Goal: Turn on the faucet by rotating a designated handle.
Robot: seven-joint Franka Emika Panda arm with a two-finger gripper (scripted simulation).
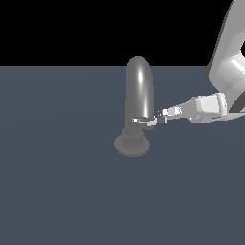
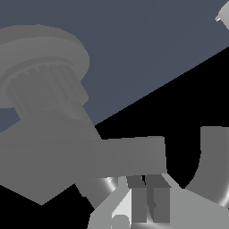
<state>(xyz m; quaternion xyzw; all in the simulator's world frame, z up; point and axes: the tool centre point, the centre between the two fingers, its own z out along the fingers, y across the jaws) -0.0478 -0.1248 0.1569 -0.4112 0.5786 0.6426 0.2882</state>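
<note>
Standing on the exterior view's left of my gripper, the faucet [image 1: 139, 95] rises from its disc base on the floor [image 1: 57, 191], glossy and rigid; I judge it fixed and not something to push on. Just beside it, the handle [image 1: 149, 121] sticks out sideways from a narrow band low on the spout, toward the exterior view's right. It looks thin, stiff and probably slick, light to swing around the spout, and I would press near its bright tip for leverage rather than pinch it. My gripper [image 1: 164, 115] sits at that tip, touching or nearly so; whether my fingers are apart or together I cannot tell. My arm [image 1: 225, 67] reaches in from the exterior view's right, wrist near level, fingers pointing at the spout
</note>
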